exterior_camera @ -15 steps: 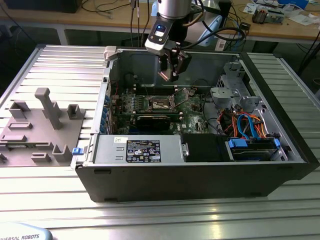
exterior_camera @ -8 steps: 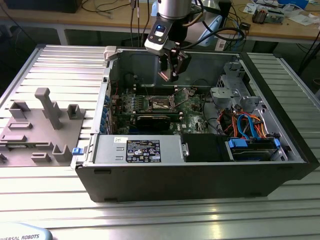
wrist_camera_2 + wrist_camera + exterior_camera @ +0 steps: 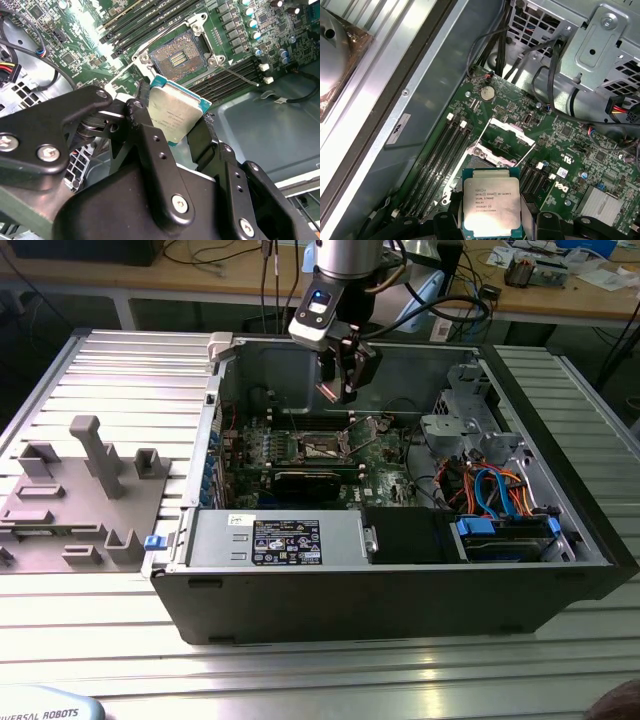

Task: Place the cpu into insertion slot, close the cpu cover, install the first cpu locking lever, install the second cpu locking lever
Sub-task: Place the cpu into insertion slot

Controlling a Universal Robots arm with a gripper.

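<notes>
The arm (image 3: 345,270) reaches straight down from the bench side into an open computer case (image 3: 400,590) lying on a slatted metal table (image 3: 330,670). Its gripper (image 3: 345,390) hangs above the motherboard (image 3: 385,475).

The black fingers (image 3: 142,112) are closed onto 2 opposite edges of the cpu (image 3: 175,115), which sits flat between them. In the first wrist view the chip (image 3: 491,202) faces the camera with its grey metal lid, which bears several lines of fine dark print and a small round mark.

The insertion slot (image 3: 177,57) lies bare on the board below and just ahead of the held chip, apart from it, its gold contact field exposed. The cpu cover (image 3: 514,131) stands swung up off the socket.

A black-and-white label covers the top of the power supply (image 3: 285,540) at the case's near edge. A pale sticker (image 3: 397,132) with small print clings to the inner wall.
</notes>
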